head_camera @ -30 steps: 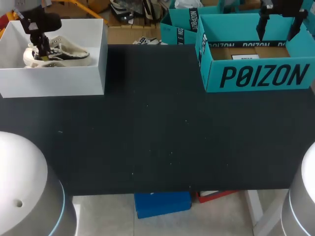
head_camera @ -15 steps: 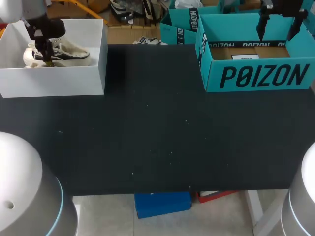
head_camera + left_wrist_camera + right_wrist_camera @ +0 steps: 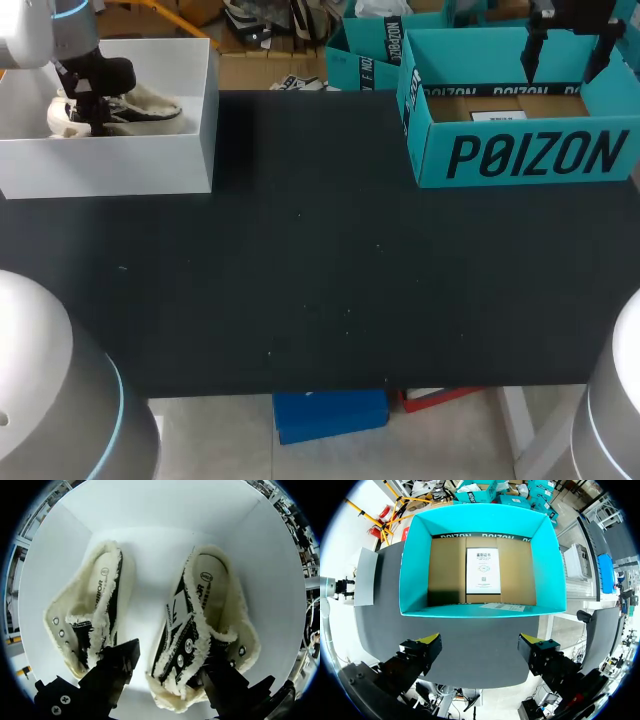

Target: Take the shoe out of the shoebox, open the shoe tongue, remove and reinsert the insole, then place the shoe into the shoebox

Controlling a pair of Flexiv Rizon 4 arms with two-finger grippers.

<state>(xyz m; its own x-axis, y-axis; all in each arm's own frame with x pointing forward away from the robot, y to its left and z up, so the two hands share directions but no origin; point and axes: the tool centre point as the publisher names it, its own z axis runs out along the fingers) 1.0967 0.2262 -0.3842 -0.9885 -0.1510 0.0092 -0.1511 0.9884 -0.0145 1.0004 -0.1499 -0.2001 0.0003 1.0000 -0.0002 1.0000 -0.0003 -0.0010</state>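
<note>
1. Shoe (image 3: 200, 630): lies sole down inside the white shoebox (image 3: 120, 160), which stands at the far left of the table. It is cream and fleece-lined, with black side panels and metal eyelets. A second shoe (image 3: 95, 620) of the same kind lies beside it, with a strip of box floor between the two.
2. Left gripper (image 3: 170, 665): sits down inside the shoebox, over the eyelet end of the first shoe. Its fingers are released and wide apart, one on each side of that shoe. One finger is in the gap between the two shoes, and bare floor shows between it and the first shoe. Nothing is grasped.
3. Table (image 3: 320, 270): has a dark top.
4. Teal box (image 3: 520, 155): stands open-topped at the far right. A white printed sheet (image 3: 482, 570) lies on its cardboard floor.
5. Right gripper (image 3: 480, 641): hangs above the teal box. Its fingers are spread wide with the yellow tips showing, and it holds nothing.
</note>
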